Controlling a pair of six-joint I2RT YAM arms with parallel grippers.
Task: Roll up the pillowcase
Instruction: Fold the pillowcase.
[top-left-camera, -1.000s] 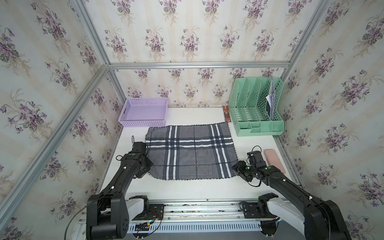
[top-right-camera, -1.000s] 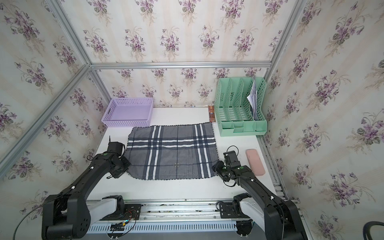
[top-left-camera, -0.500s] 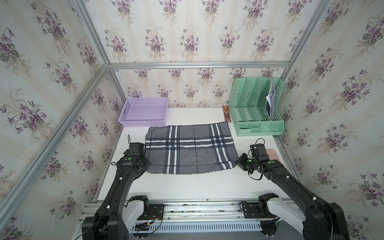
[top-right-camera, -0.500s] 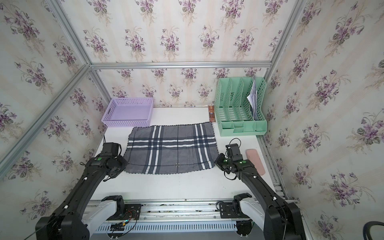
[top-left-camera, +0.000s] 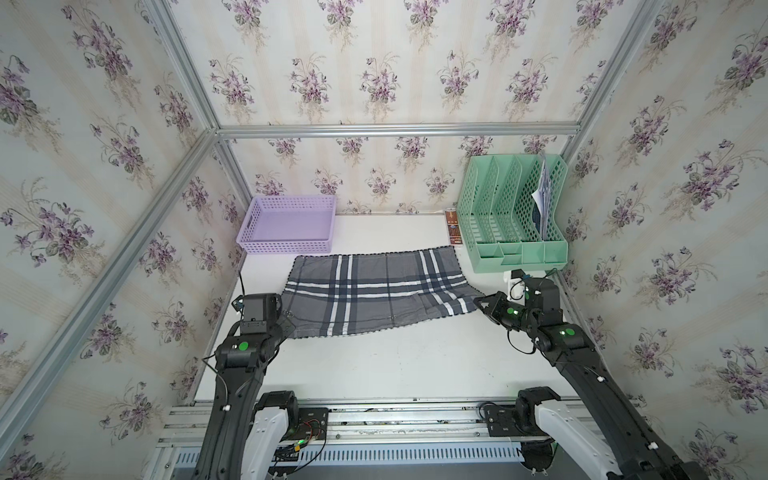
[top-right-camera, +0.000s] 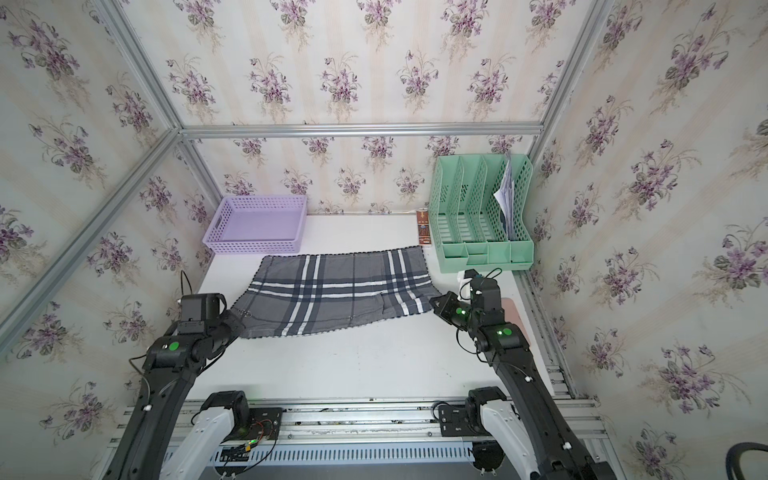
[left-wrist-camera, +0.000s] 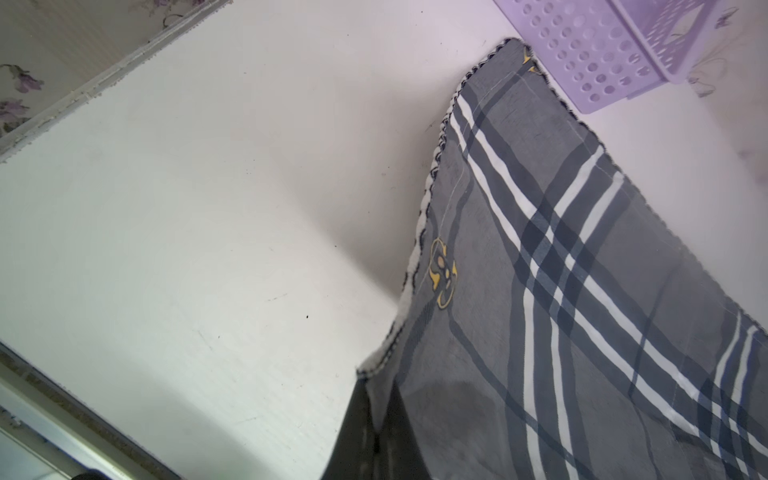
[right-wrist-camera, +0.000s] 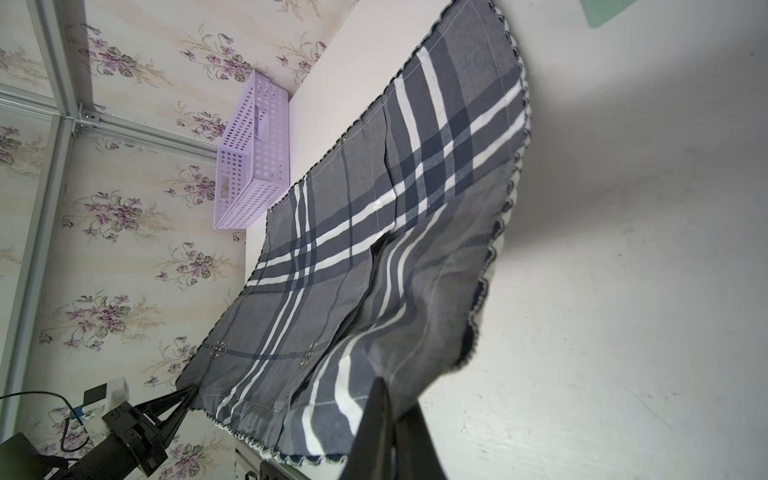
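The pillowcase (top-left-camera: 374, 291) is spread across the far half of the worktop (top-left-camera: 395, 374). Its far edge lies flat, running from just in front of the basket (top-left-camera: 286, 248) in the far left corner to just short of the rack (top-left-camera: 519, 259) in the far right corner. Its near edge is off the surface at both ends and sags in between (each wrist view shows a shadow under the raised cloth).

The left gripper (top-left-camera: 287, 323) is clenched on the near left corner of the pillowcase, and in its wrist view the jaws meet over the stitched hem. The right gripper (top-left-camera: 478, 302) is clamped on the near right corner, which sits a little farther from the worktop's near edge than the left one. A long crease runs from that corner into the plaid.

Papers (top-left-camera: 542, 195) stand in the rack compartment nearest the worktop's right edge. A narrow brown strip (top-left-camera: 453, 227) lies just beside the rack's left side, at the far edge.
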